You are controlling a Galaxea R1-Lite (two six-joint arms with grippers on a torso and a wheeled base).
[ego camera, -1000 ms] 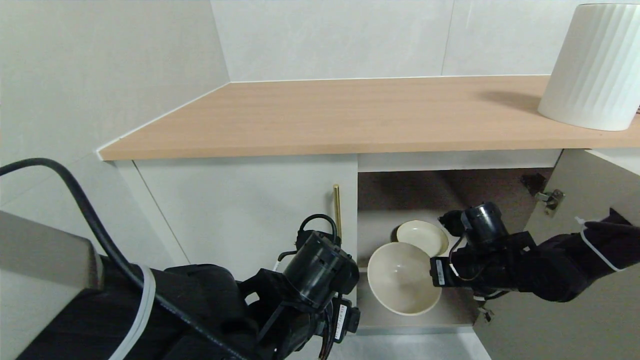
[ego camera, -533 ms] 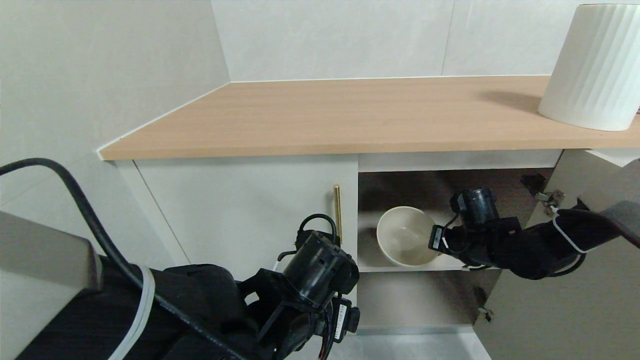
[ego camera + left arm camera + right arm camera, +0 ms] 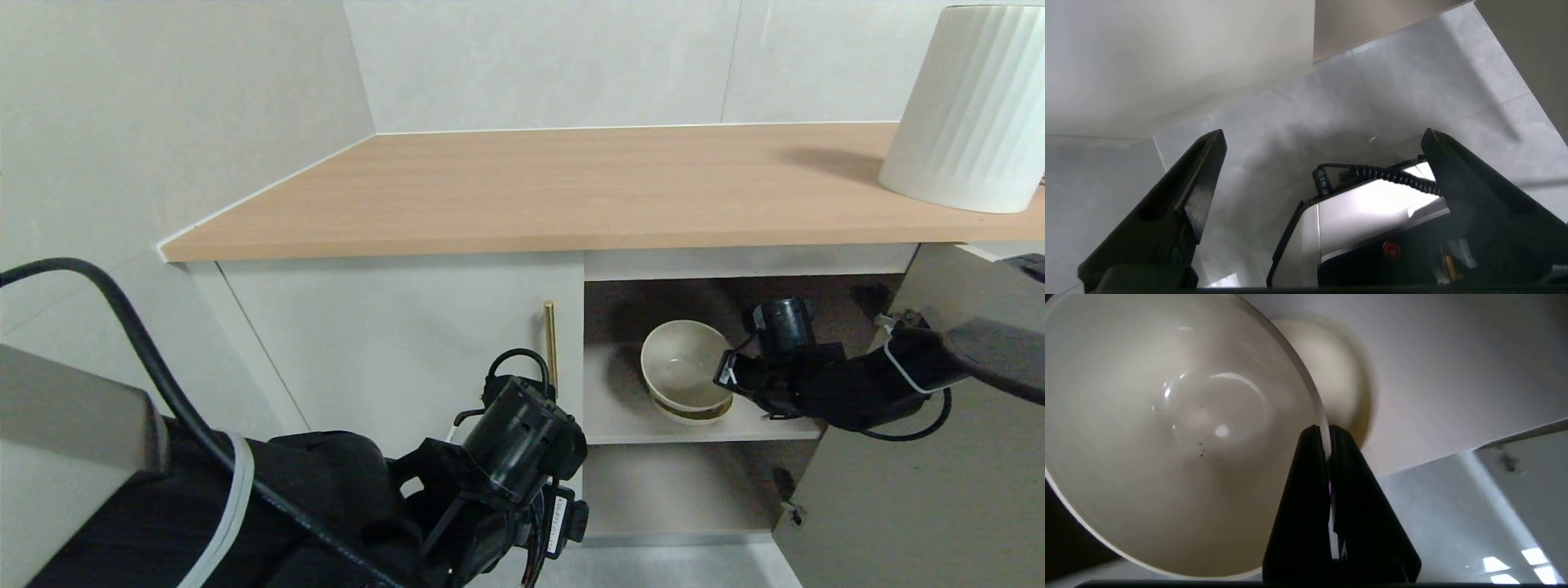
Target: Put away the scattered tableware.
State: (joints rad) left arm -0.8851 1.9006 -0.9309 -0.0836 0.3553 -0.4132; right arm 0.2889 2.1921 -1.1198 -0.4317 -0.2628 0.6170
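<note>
A cream bowl (image 3: 682,363) hangs tilted inside the open cabinet, its mouth facing out. My right gripper (image 3: 729,374) is shut on its rim; in the right wrist view the fingers (image 3: 1327,506) pinch the edge of the bowl (image 3: 1184,433). Just under the bowl, a small cream dish (image 3: 694,411) lies on the cabinet shelf (image 3: 620,412), and its rim shows behind the bowl (image 3: 1349,380). I cannot tell whether bowl and dish touch. My left gripper (image 3: 1323,143) is open and holds nothing, low in front of the closed left door, over the pale floor.
The left cabinet door is closed, with a gold handle (image 3: 550,339). The right door (image 3: 898,490) stands swung open beside my right arm. A wooden counter (image 3: 571,188) runs above, with a white ribbed cylinder (image 3: 967,106) at its right end. A lower compartment (image 3: 678,490) lies below the shelf.
My right arm has carried the bowl deeper into the cabinet, from in front of the shelf to just over the small dish. The left arm has stayed still.
</note>
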